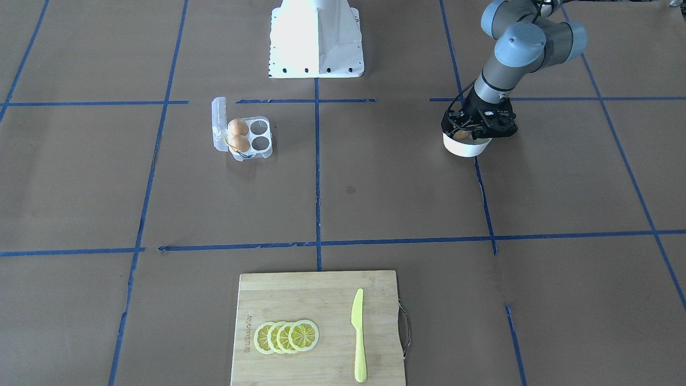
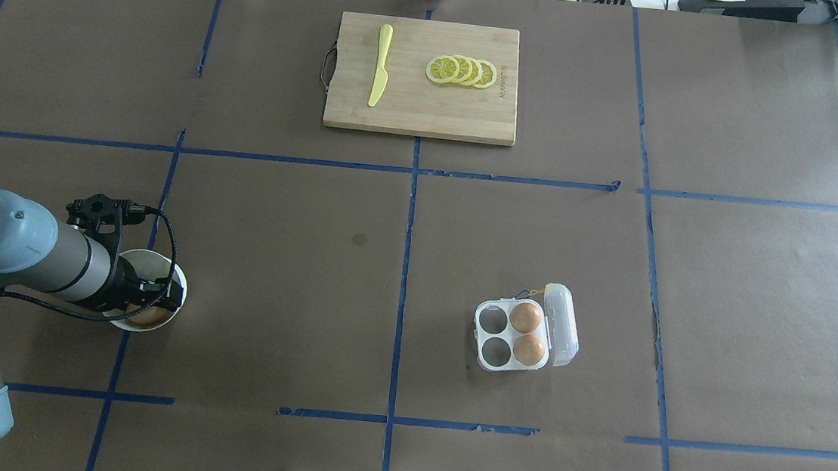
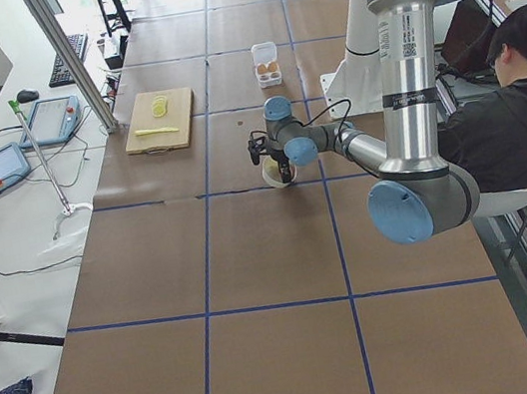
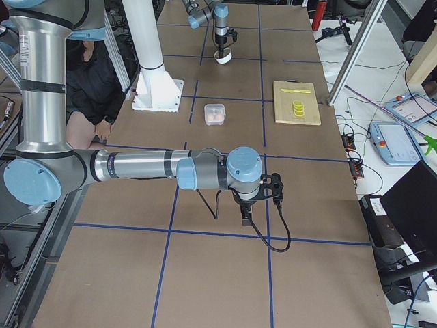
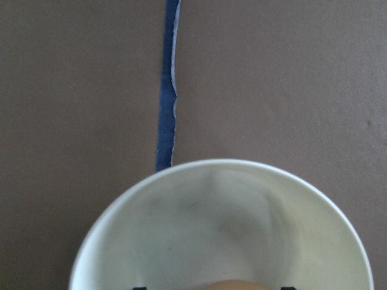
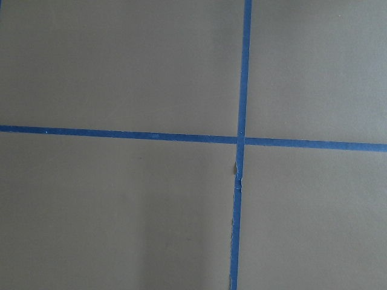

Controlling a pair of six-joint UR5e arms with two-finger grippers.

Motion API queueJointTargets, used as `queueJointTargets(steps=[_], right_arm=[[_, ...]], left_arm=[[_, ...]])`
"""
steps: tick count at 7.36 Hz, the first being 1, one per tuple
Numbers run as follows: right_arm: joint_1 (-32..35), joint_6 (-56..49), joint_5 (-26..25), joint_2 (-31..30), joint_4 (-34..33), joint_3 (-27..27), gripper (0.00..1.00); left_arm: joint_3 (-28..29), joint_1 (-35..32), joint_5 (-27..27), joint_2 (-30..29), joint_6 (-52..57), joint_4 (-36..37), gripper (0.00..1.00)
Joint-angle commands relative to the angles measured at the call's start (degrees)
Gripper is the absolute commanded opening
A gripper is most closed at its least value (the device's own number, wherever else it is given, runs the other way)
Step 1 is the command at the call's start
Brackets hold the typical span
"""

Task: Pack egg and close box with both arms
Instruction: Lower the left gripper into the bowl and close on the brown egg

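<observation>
The clear egg box (image 2: 487, 339) lies open on the table, its lid (image 2: 561, 324) folded out to the side. Two tan eggs (image 2: 526, 317) (image 2: 529, 349) sit in the cups next to the lid; the other two cups are empty. A third egg (image 2: 146, 316) lies in the round white bowl (image 2: 180, 290). My left gripper (image 2: 144, 302) reaches down into the bowl. In the left wrist view the egg's top (image 5: 242, 285) shows at the bottom edge between two spread fingertips. My right gripper (image 4: 246, 219) hangs over bare table far from the box; I cannot tell whether it is open or closed.
A wooden cutting board (image 2: 406, 117) with lemon slices (image 2: 462, 71) and a yellow knife (image 2: 380, 65) lies at the table's far side. The white base block (image 1: 316, 40) stands at the robot's side. A person (image 3: 511, 105) sits beside the table.
</observation>
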Motion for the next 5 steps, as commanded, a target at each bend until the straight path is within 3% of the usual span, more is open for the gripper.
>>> queueJointTargets(steps=[1, 2, 3, 5], right_arm=[[0.03, 0.00, 0.32, 0.01, 0.01, 0.04, 1.00], [0.03, 0.00, 0.32, 0.01, 0.01, 0.04, 1.00], [0.03, 0.00, 0.32, 0.01, 0.01, 0.04, 1.00], [0.03, 0.00, 0.32, 0.01, 0.01, 0.03, 1.00]], left_arm=[[-0.28, -0.02, 0.00, 0.01, 0.03, 0.02, 0.41], [-0.64, -0.11, 0.00, 0.01, 0.03, 0.02, 0.25], [-0.81, -0.20, 0.00, 0.01, 0.03, 0.02, 0.16], [-2.04, -0.63, 0.00, -0.16, 0.03, 2.21, 0.08]])
